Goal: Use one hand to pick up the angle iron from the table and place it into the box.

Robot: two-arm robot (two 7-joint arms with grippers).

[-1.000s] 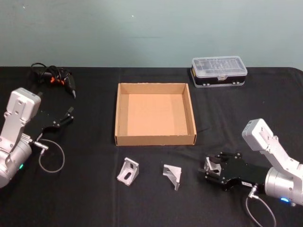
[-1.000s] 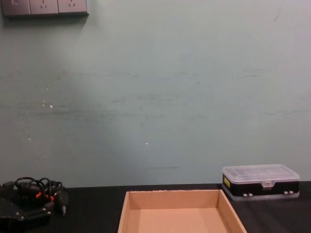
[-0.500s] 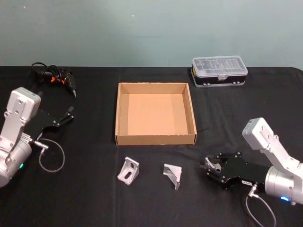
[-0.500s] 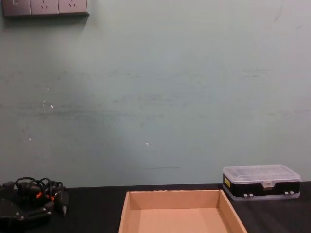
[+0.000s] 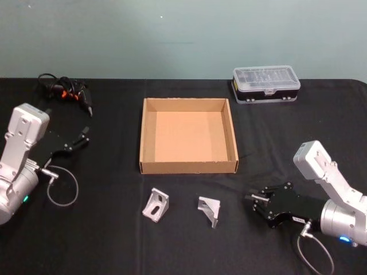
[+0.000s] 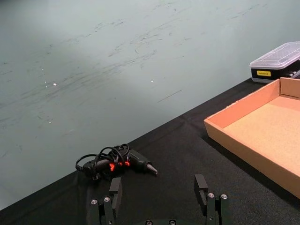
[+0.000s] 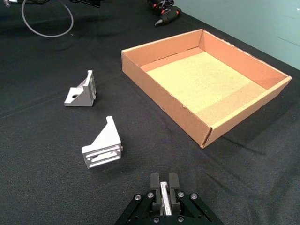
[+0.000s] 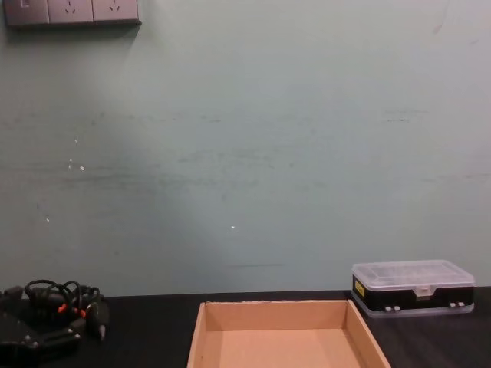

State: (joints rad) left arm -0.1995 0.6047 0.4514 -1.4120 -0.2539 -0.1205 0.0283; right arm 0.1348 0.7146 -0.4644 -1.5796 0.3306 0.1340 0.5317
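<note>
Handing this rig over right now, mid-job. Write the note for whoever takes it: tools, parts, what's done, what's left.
Left tool: open, empty, parked at the left of the table.
Right tool: shut, holding a third iron, at the front right, just right of the irons.
Left angle iron and right angle iron both lie on the table in front of the box.
Done: the right tool has gripped an iron; the box is empty.
Left: lift the iron in the right tool and place it in the box.

setting: lab or workshop test bench. evidence: black-covered table point(image 5: 114, 240); bare pale-green wall point(image 8: 245, 153); wall sockets point(image 8: 70, 11) at 11 o'clock; clear-lidded parts case point(image 5: 265, 85) at 1 o'clock; corded hand tool point(image 5: 66, 91) at 10 o'clock.
</note>
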